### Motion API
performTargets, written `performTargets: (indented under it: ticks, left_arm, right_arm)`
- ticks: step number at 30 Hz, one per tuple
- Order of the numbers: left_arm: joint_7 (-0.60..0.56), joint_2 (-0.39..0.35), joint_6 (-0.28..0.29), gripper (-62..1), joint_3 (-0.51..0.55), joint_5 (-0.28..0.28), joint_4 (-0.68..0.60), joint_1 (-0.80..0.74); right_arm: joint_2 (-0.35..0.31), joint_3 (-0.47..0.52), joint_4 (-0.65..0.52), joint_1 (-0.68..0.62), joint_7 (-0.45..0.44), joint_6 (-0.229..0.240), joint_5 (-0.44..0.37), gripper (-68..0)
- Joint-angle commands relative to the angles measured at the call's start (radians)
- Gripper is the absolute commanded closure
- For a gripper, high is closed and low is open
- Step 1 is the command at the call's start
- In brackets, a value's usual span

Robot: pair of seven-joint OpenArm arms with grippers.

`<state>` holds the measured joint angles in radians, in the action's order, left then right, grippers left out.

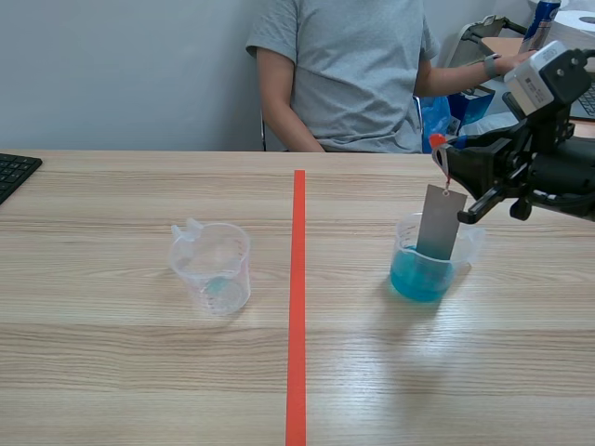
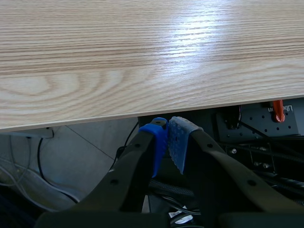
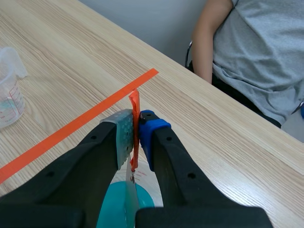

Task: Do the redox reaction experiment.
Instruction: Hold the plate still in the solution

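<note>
A clear beaker (image 1: 426, 268) with blue liquid stands right of the red tape line. A grey metal strip (image 1: 439, 221) hangs into it from a thin orange-red tag (image 3: 135, 124). My right gripper (image 1: 443, 156) is above the beaker, shut on that tag; in the right wrist view the tag runs between the pads and the blue liquid (image 3: 118, 209) shows below. A second clear beaker (image 1: 212, 268), nearly empty, stands left of the line. My left gripper (image 2: 167, 142) is shut on nothing, off the table's near edge, and does not show in the scene view.
A person in a grey shirt (image 1: 349, 70) sits across the table, one arm stretched toward the back right. A black keyboard (image 1: 13, 172) lies at the left edge. The orange-red tape line (image 1: 297, 307) runs down the middle of the wooden table (image 1: 139, 372).
</note>
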<state>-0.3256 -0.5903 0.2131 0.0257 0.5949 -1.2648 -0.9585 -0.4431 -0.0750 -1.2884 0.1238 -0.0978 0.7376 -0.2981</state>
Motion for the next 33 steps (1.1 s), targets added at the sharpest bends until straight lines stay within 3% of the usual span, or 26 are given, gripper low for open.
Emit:
performTargets:
  ticks: [1,33]
  left_arm:
    - [-0.014,-0.006,0.006,-5.1,0.0,0.0,-0.012,-0.006]
    - [-0.013,-0.006,0.006,-5.1,0.0,0.0,-0.012,-0.006]
  right_arm:
    - [-0.011,0.0,-0.01,0.012,0.002,0.008,0.006,-1.5]
    - [-0.017,0.005,-0.042,0.005,0.005,0.008,0.006,-1.5]
